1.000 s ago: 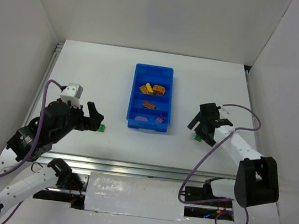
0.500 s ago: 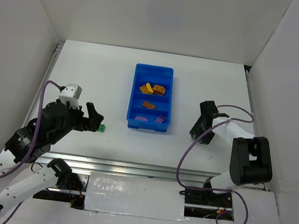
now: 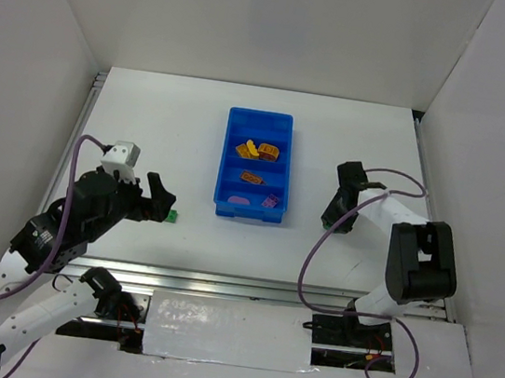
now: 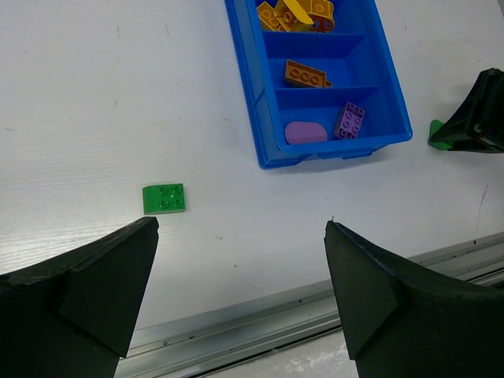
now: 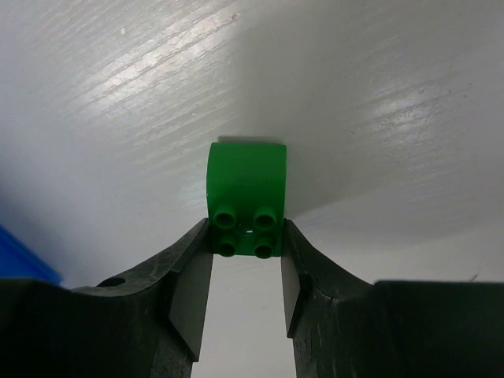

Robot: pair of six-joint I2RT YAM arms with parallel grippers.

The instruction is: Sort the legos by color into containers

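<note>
A: Where is the right claw (image 5: 246, 246) just now?

B: Down at the table (image 5: 378, 94), off to the right of the blue tray (image 4: 246, 79). Its two fingers are clamped on a green brick (image 5: 246, 189), one on each side of the studded end.

A: Is that brick up off the table?

B: Hard to say from where I stand. It looks to be touching the surface, but I can't be sure.

A: And the left claw (image 4: 240, 230)?

B: Spread wide with nothing between its fingers, hanging over the table to the left of the tray. A second green brick (image 4: 164, 198) lies flat there with its studs up, just past the claw's left finger and well apart from the tray.

A: What is in the tray?

B: Yellow pieces (image 4: 295, 12) are heaped in one compartment. A brown brick (image 4: 306, 75) sits alone in the next one toward the arms. In the nearest compartment a purple brick (image 4: 350, 120) lies just beside a rounded pink piece (image 4: 305, 131).
</note>
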